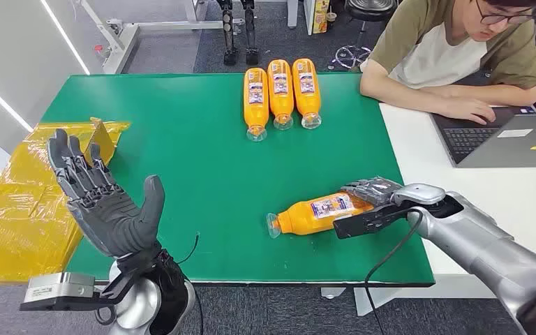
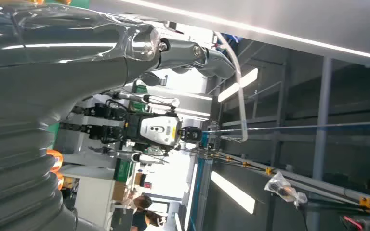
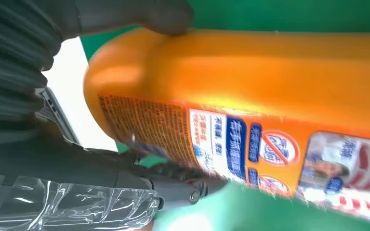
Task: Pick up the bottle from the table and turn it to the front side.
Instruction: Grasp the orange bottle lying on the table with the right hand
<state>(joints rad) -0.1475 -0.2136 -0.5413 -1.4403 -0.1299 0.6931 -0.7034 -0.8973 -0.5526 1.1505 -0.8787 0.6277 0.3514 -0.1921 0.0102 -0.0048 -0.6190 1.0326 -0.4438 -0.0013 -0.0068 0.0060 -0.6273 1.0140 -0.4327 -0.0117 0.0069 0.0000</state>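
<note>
The right hand (image 1: 371,199) grips the base of the bottle (image 1: 317,213) lying on the green table (image 1: 181,160) near its front edge, so lifting and turning remain, while the left hand (image 1: 101,202) is raised, fingers apart, holding nothing.

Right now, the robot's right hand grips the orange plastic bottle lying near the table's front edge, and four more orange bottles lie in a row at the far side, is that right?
Not quite: the head view shows three orange bottles in the far row, not four. The rest holds: the right hand grips the orange plastic bottle lying on the green table near its front edge.
</note>
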